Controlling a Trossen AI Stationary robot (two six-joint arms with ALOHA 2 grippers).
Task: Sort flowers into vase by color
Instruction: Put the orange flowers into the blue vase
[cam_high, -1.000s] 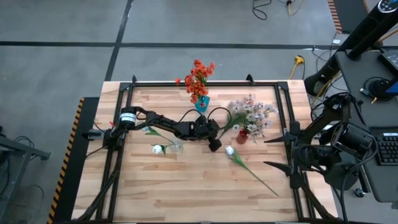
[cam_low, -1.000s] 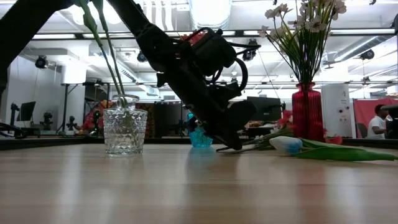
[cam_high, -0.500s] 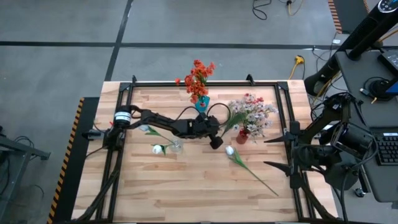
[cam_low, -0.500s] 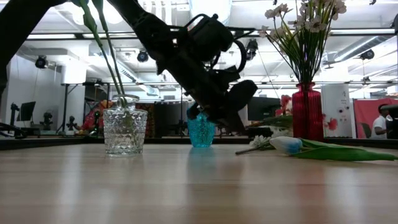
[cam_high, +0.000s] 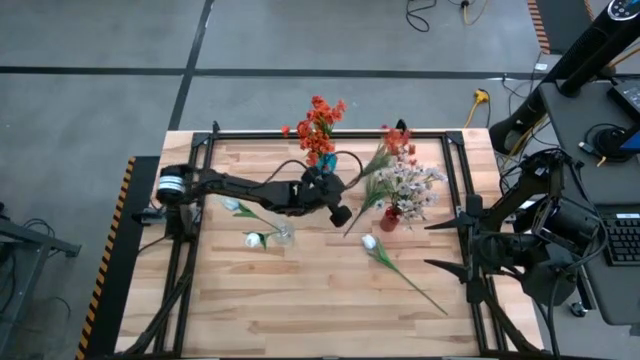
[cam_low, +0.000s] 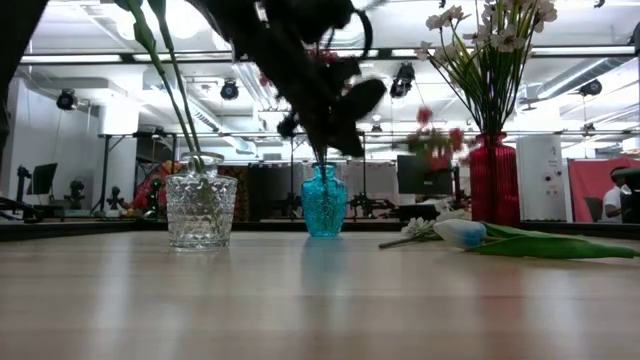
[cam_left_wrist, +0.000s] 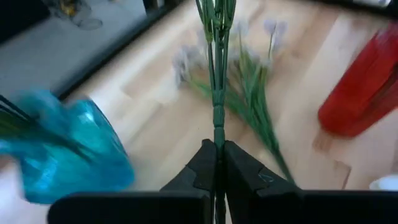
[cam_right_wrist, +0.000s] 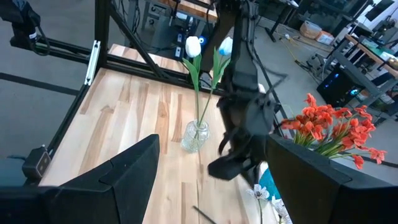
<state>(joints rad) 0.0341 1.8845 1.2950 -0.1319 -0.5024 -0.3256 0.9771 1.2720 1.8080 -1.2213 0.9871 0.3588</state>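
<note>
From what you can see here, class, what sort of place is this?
Probably a robotics lab or workshop: a wooden table framed by arm mounts, bare concrete floor with trailing cables, and desks with monitors behind.

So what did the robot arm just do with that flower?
The left end effector, shut on an orange-red flower spray, rose off the table and swung back toward the blue vase, lifting the spray, which had been lying by the red vase. The white tulip on the table, the glass vase and the right end effector, waiting open, stayed put.
</note>
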